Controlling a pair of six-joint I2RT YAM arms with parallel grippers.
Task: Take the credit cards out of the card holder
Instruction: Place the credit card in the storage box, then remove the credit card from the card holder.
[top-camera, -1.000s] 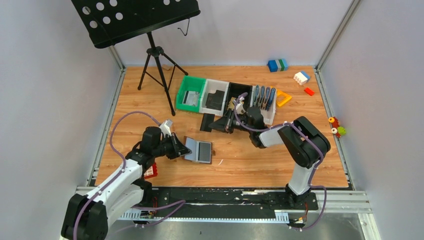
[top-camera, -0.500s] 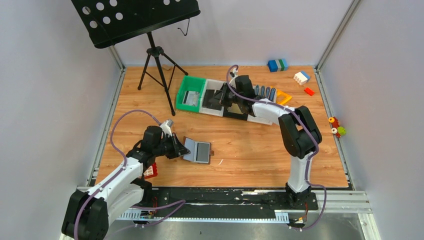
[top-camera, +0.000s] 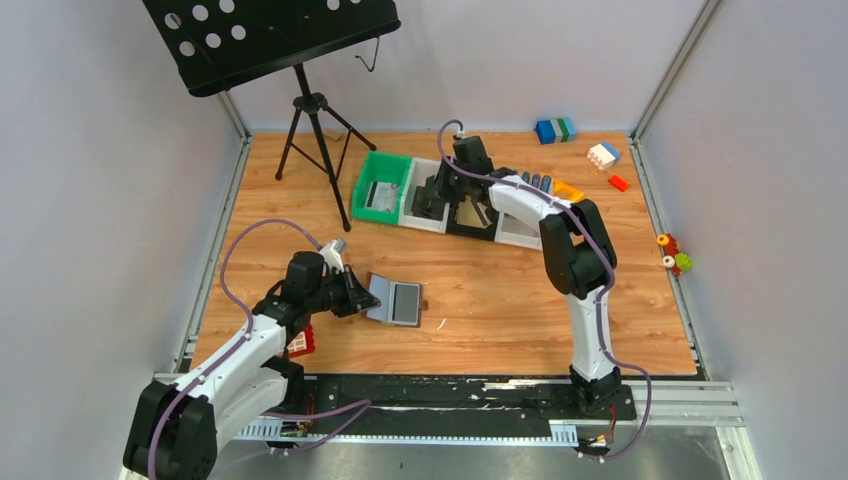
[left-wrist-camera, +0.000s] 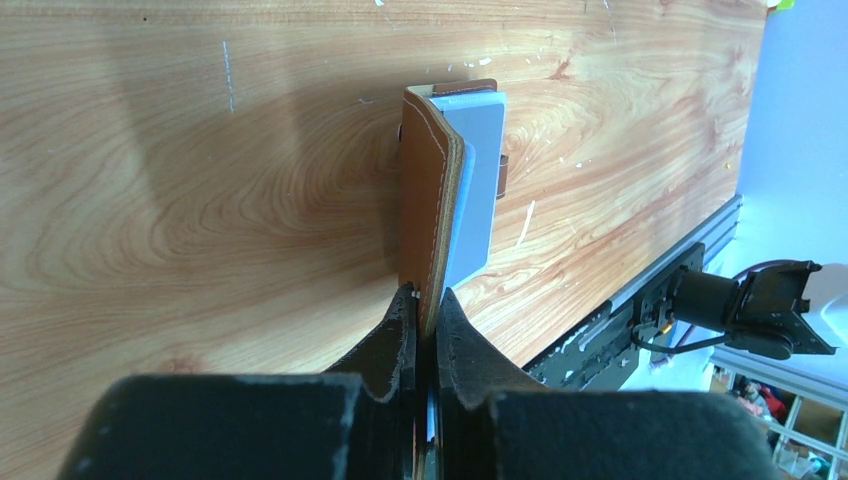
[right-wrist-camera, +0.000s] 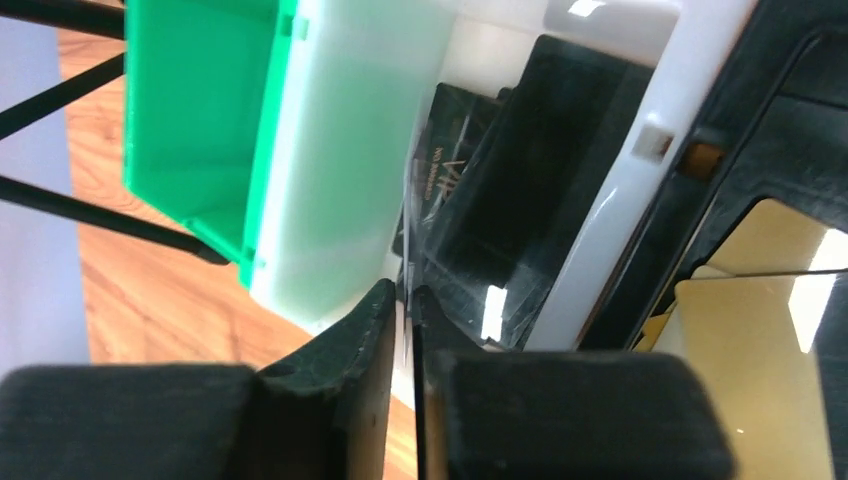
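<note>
The brown leather card holder (top-camera: 395, 303) lies open on the table left of centre, its grey-blue inner pocket up. In the left wrist view the holder (left-wrist-camera: 428, 200) stands on edge, and my left gripper (left-wrist-camera: 425, 297) is shut on its leather flap; the same gripper shows in the top view (top-camera: 357, 295). My right gripper (top-camera: 434, 194) reaches over the white bin (top-camera: 422, 216) at the back. It is letting go of a thin black credit card (right-wrist-camera: 446, 165) seen edge-on, above other black cards in the bin. Gold cards (right-wrist-camera: 760, 340) lie in the black bin beside it.
A green bin (top-camera: 380, 190) stands left of the white one. A row of blue-grey holders (top-camera: 535, 183) and an orange piece (top-camera: 568, 190) are to the right. A music stand tripod (top-camera: 315, 150) stands at back left. Toy bricks (top-camera: 555, 130) lie at back right.
My right arm has carried the black card from just in front of the white bin back to over it. My left arm and the card holder have not moved.
</note>
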